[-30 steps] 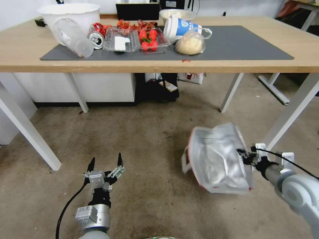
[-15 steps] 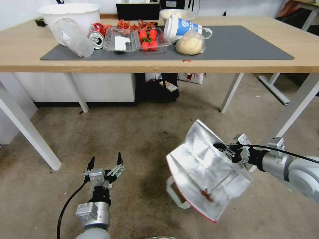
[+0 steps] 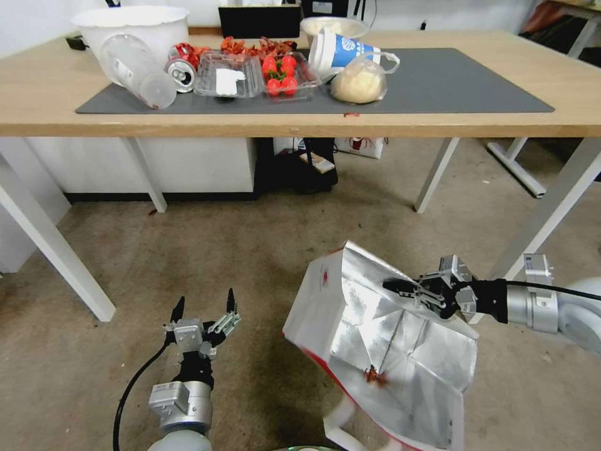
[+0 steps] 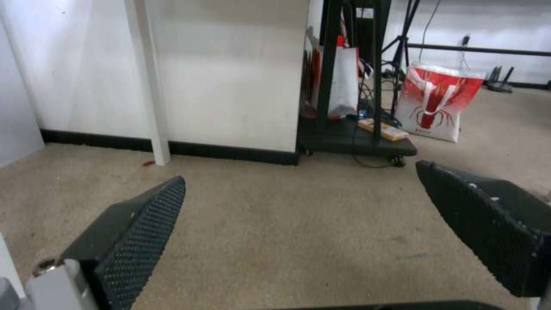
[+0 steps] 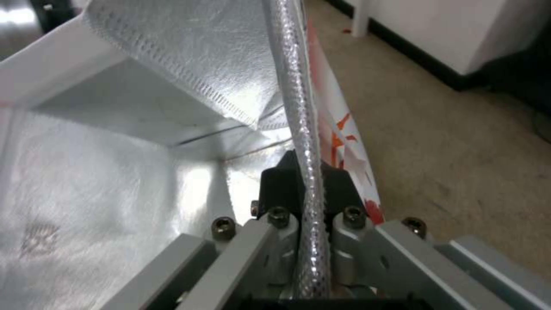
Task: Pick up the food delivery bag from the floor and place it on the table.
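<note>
1. Silver foil lining catches the light inside the food delivery bag (image 3: 375,332), which hangs tilted above the carpeted floor (image 3: 263,263), its open mouth turned up toward the head camera and its white side with a small red logo facing the robot's left.
2. Reaching in from the robot's right, the right gripper (image 3: 400,289) has its fingers pinched together on the bag's upper rim; in the right wrist view the foil-lined wall (image 5: 298,107) runs straight between the closed black fingers (image 5: 275,185).
3. Red edge trim lines the bag's lower border, and a white handle (image 3: 341,432) dangles below it, blurred, near the bottom of the head view.
4. Low at the robot's left, the left gripper (image 3: 205,305) hovers over the carpet with its two black fingertips spread wide and nothing between them; the left wrist view shows the textured pads (image 4: 143,224) well apart above bare floor.
5. Beyond the bag stands the table (image 3: 37,94), its light wood top carrying a dark grey mat (image 3: 451,81); the bag hangs in front of the table and below its top.
6. On the mat's left half lie a tipped clear plastic cup (image 3: 138,70), a drinks can (image 3: 181,74), clear trays with red fruit (image 3: 282,75), a blue-and-white paper cup (image 3: 341,50) and a bun in a clear bag (image 3: 360,81).
7. Under the table, a red-and-white shopping bag (image 4: 439,103) stands on the floor beside a black stand (image 4: 356,142).
</note>
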Robot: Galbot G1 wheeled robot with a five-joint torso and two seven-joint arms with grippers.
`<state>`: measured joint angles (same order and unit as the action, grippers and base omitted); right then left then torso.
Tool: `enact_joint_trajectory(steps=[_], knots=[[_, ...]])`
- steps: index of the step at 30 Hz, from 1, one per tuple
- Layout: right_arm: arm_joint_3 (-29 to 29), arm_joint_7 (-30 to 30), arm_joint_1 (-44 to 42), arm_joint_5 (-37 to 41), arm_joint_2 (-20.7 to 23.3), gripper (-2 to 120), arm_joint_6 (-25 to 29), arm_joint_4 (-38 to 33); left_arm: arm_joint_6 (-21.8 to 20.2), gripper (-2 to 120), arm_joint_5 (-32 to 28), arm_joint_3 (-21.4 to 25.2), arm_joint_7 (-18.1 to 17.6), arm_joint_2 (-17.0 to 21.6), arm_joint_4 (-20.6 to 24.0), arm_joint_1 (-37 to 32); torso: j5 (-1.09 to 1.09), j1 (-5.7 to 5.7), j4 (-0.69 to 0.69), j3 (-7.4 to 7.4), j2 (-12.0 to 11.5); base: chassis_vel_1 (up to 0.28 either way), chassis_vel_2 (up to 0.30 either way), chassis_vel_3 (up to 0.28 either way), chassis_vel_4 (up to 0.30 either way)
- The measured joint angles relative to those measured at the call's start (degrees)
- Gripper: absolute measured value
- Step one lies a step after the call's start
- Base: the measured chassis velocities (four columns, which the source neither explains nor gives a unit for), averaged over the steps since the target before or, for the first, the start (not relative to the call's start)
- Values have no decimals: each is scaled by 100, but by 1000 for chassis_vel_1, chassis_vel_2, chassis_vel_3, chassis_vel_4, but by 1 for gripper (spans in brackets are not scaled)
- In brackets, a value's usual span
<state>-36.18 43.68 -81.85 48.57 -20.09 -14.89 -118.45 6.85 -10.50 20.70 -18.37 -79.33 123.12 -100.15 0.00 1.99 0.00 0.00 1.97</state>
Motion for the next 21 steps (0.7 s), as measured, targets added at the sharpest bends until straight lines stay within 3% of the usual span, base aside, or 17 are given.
enact_joint_trajectory(steps=[10, 21], knots=[[27, 690, 243, -90, 310, 0, -59, -65, -41, 100, -133, 21, 54, 15, 135, 20, 0, 0, 0, 0, 0, 0, 0, 0, 0], [46, 1099, 226, -430, 340, 0, -134, -199, -130, 100, -177, 26, 75, 12, 208, 40, 0, 0, 0, 0, 0, 0, 0, 0, 0]])
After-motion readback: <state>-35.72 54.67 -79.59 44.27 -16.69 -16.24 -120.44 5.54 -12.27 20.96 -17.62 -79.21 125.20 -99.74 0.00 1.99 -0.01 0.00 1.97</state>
